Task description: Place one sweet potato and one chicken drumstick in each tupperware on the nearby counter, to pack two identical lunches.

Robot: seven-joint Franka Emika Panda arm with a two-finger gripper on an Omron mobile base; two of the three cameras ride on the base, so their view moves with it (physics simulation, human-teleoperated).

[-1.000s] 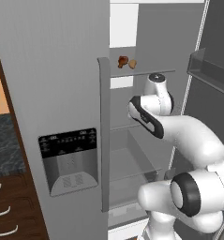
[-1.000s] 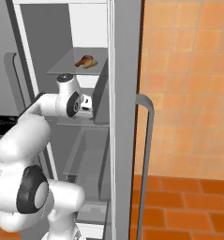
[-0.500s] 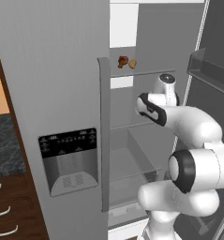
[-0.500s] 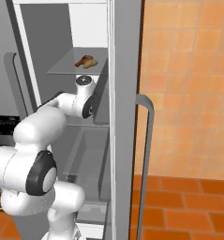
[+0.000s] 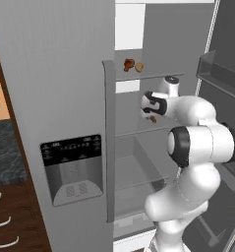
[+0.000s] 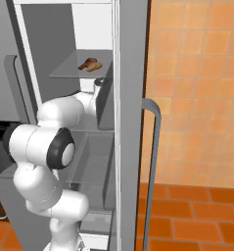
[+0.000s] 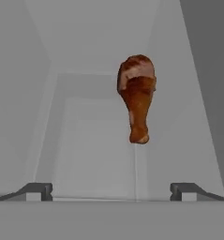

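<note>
Gripper [image 7: 111,189] reaching into the fridge [image 5: 65,74], jaws standing wide apart, facing a chicken drumstick [image 7: 137,96] lying ahead; another drumstick [image 6: 87,63], possibly beside a sweet potato [image 6: 96,66], sitting on the upper shelf [image 6: 69,73].

Drumstick [image 6: 86,63], sweet potato [image 6: 95,66] touching on upper fridge shelf [image 6: 69,73].

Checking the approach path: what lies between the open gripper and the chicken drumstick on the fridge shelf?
Nothing: in the hand view, bare grey shelf runs from the gripper up to the chicken drumstick.
</note>
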